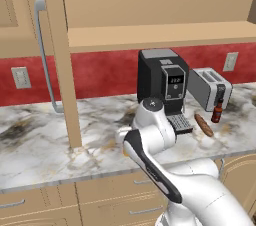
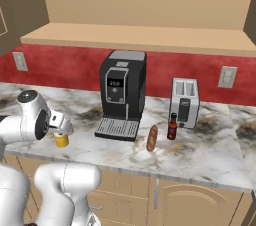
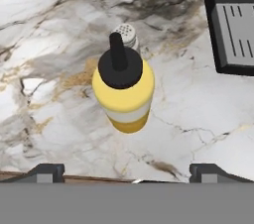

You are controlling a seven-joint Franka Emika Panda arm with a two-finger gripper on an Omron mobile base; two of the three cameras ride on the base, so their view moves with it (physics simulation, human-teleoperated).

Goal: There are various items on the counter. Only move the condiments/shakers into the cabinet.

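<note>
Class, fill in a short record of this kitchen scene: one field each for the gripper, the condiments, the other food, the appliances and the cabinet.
gripper: open, above the yellow squeeze bottle, holding nothing
grey shaker: on the counter, just behind the squeeze bottle
dark red sauce bottle: upright before the toaster
small bread loaf: lying beside the sauce bottle
coffee machine: left of the toaster
cabinet: door open

2 base views flank counter (image 1: 40,140), hand view overhead
</note>
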